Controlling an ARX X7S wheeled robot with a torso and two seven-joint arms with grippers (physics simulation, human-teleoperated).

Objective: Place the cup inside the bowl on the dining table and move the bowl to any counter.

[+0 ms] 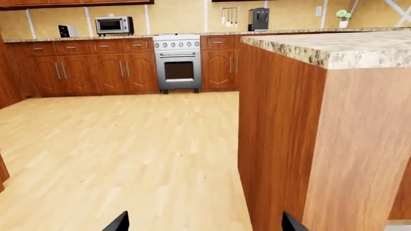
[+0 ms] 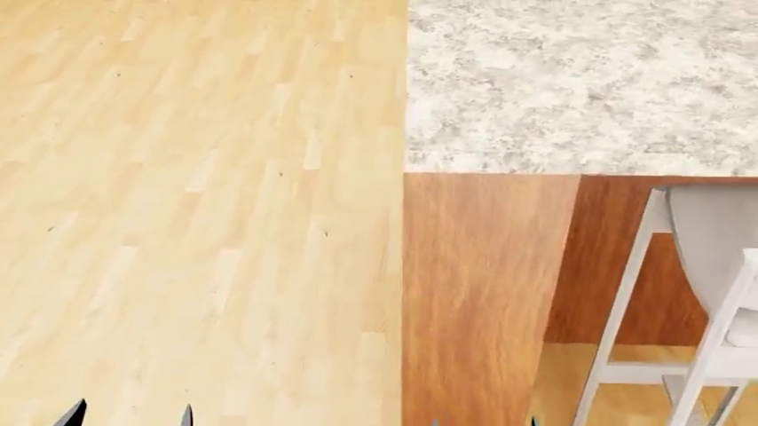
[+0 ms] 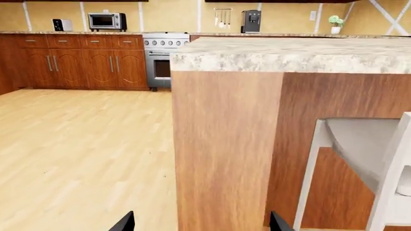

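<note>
Cup and bowl were nowhere in view; only the near-left corner of the dining table [image 2: 569,89] showed, bare. Approach step, by judgement. Left pincer [image 1: 204,224] and right pincer [image 3: 200,222] stood spread apart, holding nothing. Next: advance, find the cup.

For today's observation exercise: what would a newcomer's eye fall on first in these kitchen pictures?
First comes the dining table, its pale speckled top filling the upper right of the head view above a reddish wooden base. Next is the white chair tucked beside that base, at the lower right. Across the wooden floor, the silver oven stands against the far wall between brown cabinets, with a toaster oven on the counter nearby.
</note>
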